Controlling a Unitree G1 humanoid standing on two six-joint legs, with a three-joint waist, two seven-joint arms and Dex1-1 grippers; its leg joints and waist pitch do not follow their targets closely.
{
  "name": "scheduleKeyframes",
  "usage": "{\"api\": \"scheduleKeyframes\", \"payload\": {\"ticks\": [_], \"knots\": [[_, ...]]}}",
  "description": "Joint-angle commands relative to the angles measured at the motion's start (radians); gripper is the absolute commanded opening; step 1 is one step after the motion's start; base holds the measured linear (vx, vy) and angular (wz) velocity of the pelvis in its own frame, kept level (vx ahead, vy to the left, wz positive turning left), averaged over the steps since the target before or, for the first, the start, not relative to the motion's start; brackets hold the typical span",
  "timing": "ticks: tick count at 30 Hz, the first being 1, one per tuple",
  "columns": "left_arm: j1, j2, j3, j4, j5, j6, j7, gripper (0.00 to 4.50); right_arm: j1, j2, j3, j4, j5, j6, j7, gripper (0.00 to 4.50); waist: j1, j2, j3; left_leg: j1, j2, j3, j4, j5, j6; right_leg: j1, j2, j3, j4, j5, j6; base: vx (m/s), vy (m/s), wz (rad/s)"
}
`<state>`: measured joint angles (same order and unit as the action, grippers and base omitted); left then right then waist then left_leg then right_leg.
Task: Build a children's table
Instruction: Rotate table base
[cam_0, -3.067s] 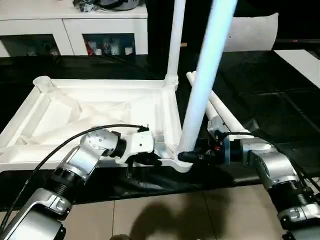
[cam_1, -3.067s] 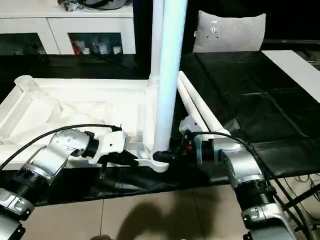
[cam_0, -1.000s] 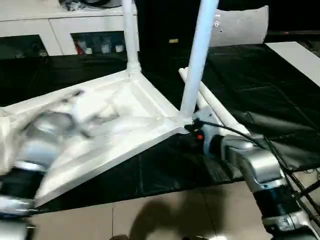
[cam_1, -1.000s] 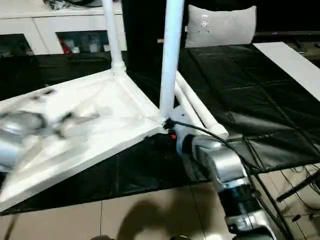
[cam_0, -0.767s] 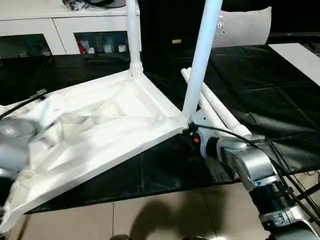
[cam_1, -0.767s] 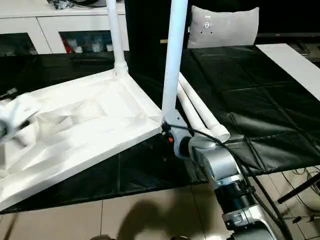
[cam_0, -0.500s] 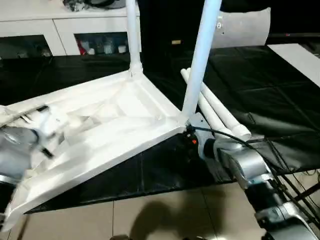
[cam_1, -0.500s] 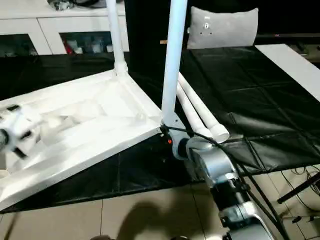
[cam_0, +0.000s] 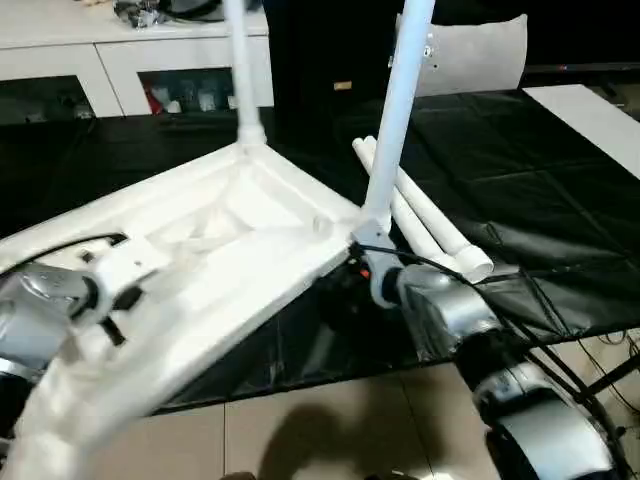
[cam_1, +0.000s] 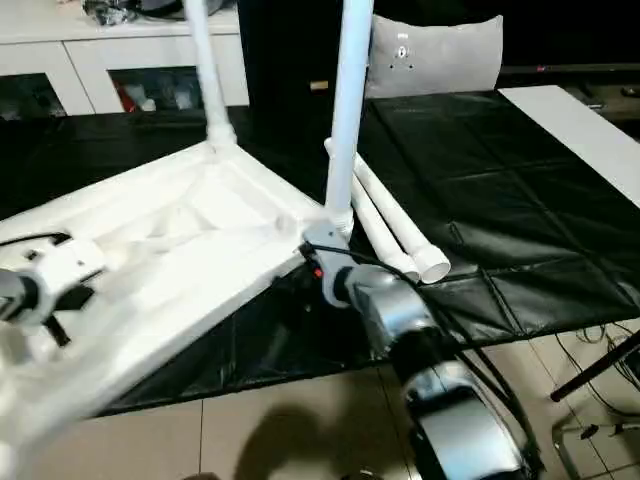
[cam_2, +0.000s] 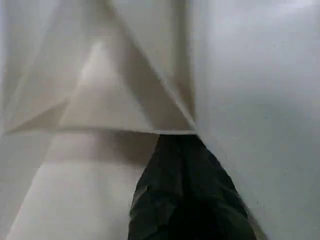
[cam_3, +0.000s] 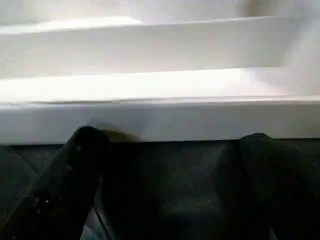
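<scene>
Upside down on the black work table (cam_0: 560, 190), the white table top (cam_0: 215, 260) lies ribbed side up, turned at an angle so that one corner points toward the robot's right arm and its near left end reaches past the work table's front edge. Two white legs stand upright in its sockets: one leg (cam_0: 240, 70) at the far corner, the other leg (cam_0: 395, 110) at the corner nearest the right arm. Two loose legs (cam_0: 425, 220) lie side by side on the black cover just beyond that corner, touching each other.

The left gripper (cam_2: 187, 200) is over the table top's near left part; its black fingers are pressed together with nothing between them, their tip against a rib of the underside. The right gripper (cam_3: 170, 170) sits below the table top's edge beside the nearer standing leg; its two fingers (cam_3: 75, 165) are spread wide, both just short of the white rim, holding nothing.

Behind the work table stand white cabinets (cam_0: 130, 60) and a grey cushion (cam_1: 435, 55).
</scene>
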<state>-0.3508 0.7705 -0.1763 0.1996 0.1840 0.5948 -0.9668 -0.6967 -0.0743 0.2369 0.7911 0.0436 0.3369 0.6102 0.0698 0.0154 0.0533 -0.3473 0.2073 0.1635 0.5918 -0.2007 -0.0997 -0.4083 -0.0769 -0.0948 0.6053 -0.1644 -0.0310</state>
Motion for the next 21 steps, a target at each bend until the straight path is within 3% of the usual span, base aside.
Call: {"api": "scheduleKeyframes", "payload": {"ticks": [1,10,18,20,21], "knots": [[0.010,-0.047,-0.061,-0.069,-0.080,-0.003,-0.079,0.07,-0.041,0.044,0.011,-0.005,0.013,-0.050,0.014,4.50,-0.002,0.021,-0.064,0.000,0.020,-0.003,-0.074,-0.203,-0.008,0.055,-0.067,0.057,-0.059,-0.210,-0.229,0.000,0.000,0.00],[-0.054,-0.189,-0.065,-0.036,-0.130,-0.065,-0.066,0.07,-0.081,0.065,0.004,0.069,-0.016,-0.138,0.015,4.50,-0.015,0.018,-0.064,-0.003,0.014,0.000,-0.069,-0.193,0.003,0.059,-0.063,0.056,-0.063,-0.225,-0.220,0.000,0.000,0.00],[-0.179,-0.372,-0.015,0.200,-0.099,-0.194,0.170,0.07,-0.115,0.029,-0.043,0.104,-0.035,-0.208,-0.061,4.50,-0.008,0.009,-0.067,-0.002,0.012,0.004,-0.064,-0.180,0.017,0.056,-0.062,0.054,-0.069,-0.251,-0.201,0.000,0.000,0.00],[-0.218,-0.424,0.009,0.281,-0.079,-0.235,0.282,0.07,-0.127,0.012,-0.077,0.102,-0.032,-0.214,-0.095,4.50,-0.005,0.006,-0.069,-0.005,0.013,0.003,-0.064,-0.164,0.023,0.059,-0.061,0.053,-0.066,-0.237,-0.198,0.000,0.000,0.00],[-0.249,-0.451,0.020,0.354,-0.052,-0.282,0.371,0.07,-0.132,0.000,-0.102,0.090,-0.029,-0.211,-0.112,4.50,-0.001,0.006,-0.070,-0.001,0.012,0.005,-0.061,-0.168,0.026,0.056,-0.059,0.053,-0.068,-0.235,-0.192,0.000,0.000,0.00]]}}
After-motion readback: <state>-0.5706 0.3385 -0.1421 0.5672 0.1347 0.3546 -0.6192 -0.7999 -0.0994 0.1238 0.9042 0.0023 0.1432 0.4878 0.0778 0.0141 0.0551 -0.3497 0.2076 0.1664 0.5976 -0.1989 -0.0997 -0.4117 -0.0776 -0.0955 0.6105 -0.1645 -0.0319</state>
